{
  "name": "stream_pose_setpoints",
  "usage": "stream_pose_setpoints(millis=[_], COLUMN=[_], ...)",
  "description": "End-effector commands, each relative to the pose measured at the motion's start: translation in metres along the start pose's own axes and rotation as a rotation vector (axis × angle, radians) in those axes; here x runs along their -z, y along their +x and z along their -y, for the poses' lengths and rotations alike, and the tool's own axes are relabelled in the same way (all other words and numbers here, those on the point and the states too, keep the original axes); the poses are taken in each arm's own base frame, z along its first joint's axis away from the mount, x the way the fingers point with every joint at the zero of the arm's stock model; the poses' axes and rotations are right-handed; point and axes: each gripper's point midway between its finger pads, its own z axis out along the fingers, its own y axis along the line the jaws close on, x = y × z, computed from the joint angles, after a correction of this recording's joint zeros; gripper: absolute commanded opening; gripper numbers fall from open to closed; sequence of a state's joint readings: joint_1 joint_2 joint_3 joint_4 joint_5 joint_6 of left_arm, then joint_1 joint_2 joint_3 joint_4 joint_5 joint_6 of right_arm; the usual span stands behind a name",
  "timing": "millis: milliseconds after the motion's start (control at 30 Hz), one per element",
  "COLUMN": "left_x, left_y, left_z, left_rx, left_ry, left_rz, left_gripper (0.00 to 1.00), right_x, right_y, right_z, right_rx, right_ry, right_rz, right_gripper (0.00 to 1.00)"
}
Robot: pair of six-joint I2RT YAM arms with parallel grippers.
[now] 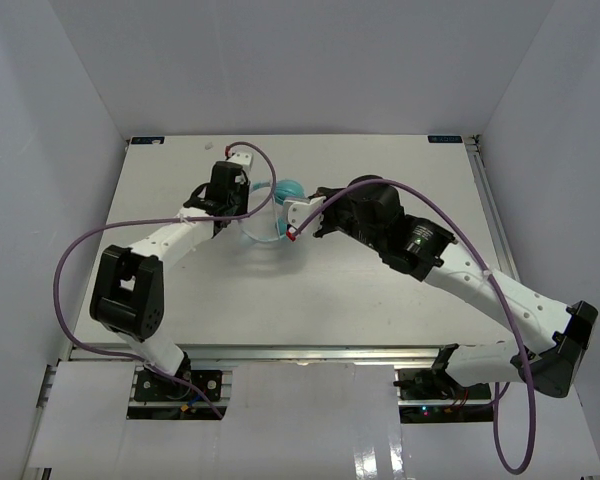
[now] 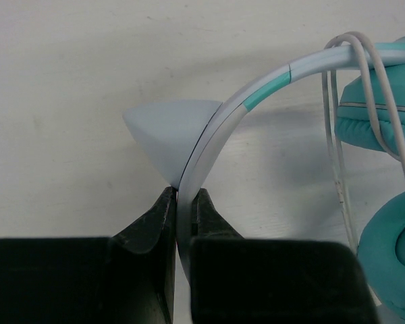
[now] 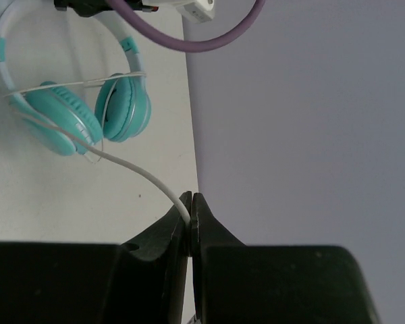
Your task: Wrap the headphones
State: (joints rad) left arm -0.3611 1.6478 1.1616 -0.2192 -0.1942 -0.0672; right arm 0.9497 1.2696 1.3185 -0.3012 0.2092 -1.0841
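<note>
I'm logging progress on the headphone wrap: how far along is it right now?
Started, not finished. Done: a few cord strands cross the headband and ear cups. In hand: the left gripper clamps the headband while the right gripper pinches the cord, with a free length running back to the cups. Left: winding that length on.

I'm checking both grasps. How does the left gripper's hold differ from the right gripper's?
The left gripper is shut on the headband, a broad pale arc with teal marks; the right gripper is shut on the cord, a thin white strand. The headband rises as a smooth arch; the cord trails in a loose line toward the ear cups. Both pinch parts of the same headphones.
</note>
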Motion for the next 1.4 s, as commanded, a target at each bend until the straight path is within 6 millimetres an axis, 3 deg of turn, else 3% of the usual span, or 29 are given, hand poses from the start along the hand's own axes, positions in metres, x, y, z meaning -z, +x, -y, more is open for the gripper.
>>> stream_pose_setpoints(millis=[0, 300, 600, 933, 1133, 1367], left_x=[0.018, 0.046, 0.099, 0.140, 0.153, 0.171], left_y=[-0.030, -0.023, -0.018, -0.007, -0.005, -0.008], left_z=[0.031, 0.084, 0.123, 0.162, 0.180, 0.196], left_rx=[0.027, -0.002, -0.054, -0.091, -0.110, -0.119], left_ry=[0.091, 0.244, 0.418, 0.542, 0.590, 0.661], left_rz=[0.129, 0.163, 0.229, 0.253, 0.259, 0.276], left_gripper=[0.00, 0.00, 0.00, 0.00, 0.00, 0.00], right_x=[0.004, 0.003, 0.001, -0.011, -0.023, -0.038], right_y=[-0.013, -0.009, 0.022, 0.040, 0.065, 0.101], right_z=[0.035, 0.035, 0.029, 0.036, 0.042, 0.030], right_rx=[0.012, -0.022, -0.125, -0.198, -0.257, -0.346], right_ry=[0.104, 0.113, 0.103, 0.118, 0.131, 0.090], right_rz=[0.023, 0.023, 0.025, 0.038, 0.008, -0.027], right_gripper=[0.08, 0.08, 0.08, 0.08, 0.08, 0.08])
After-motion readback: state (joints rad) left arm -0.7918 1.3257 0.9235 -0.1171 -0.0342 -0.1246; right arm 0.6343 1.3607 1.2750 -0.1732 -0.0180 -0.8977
